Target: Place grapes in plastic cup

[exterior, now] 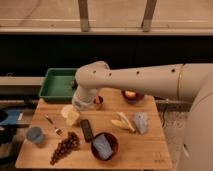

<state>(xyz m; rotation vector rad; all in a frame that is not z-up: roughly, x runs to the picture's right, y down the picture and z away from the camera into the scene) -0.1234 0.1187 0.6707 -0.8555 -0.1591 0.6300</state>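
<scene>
The elongated bunch of dark purple grapes (65,147) lies just left of the flat black slab (86,130), its long axis slanting up toward it. The white arm's gripper (78,105) hangs behind the slab, fingers wide (empty). The small blue-grey plastic cup (35,135) stands farther left.

Your arm (150,80): reaches from the right edge to centre.
Your gripper (80,104): left of centre, pointing down, spread wide.

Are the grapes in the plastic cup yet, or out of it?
Out. The grapes lie on the board, apart from the plastic cup; the claw hangs near the cream container.
</scene>
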